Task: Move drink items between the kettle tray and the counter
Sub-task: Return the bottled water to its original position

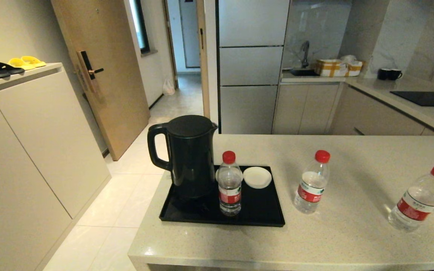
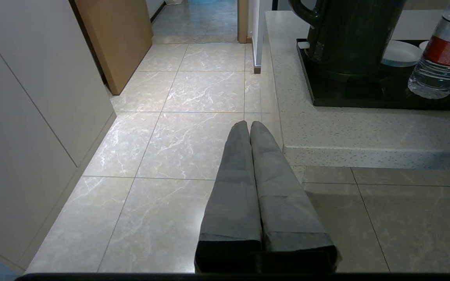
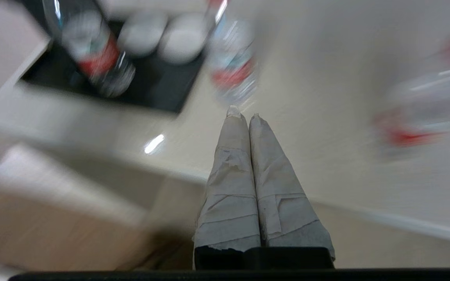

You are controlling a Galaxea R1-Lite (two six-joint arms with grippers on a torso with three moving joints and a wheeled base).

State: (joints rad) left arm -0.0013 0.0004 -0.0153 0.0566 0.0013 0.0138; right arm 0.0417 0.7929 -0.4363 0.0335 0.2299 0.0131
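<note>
The black kettle (image 1: 190,158) stands at the left of the black kettle tray (image 1: 262,214), with one red-capped water bottle (image 1: 229,184) upright beside it on the tray. A second bottle (image 1: 312,183) stands on the beige counter (image 1: 352,233) just right of the tray, and a third bottle (image 1: 419,199) stands tilted-looking near the right edge. Neither arm shows in the head view. My left gripper (image 2: 249,123) is shut and empty, low over the floor beside the counter's corner. My right gripper (image 3: 244,114) is shut and empty above the counter's front edge, pointing toward the middle bottle (image 3: 231,66).
A white saucer (image 1: 257,177) lies on the tray behind the bottle; the right wrist view shows two saucers there. A cabinet (image 1: 21,143) with slippers stands left across a tiled floor gap. A cooktop (image 1: 426,98) and mugs (image 1: 388,74) sit on the far counter.
</note>
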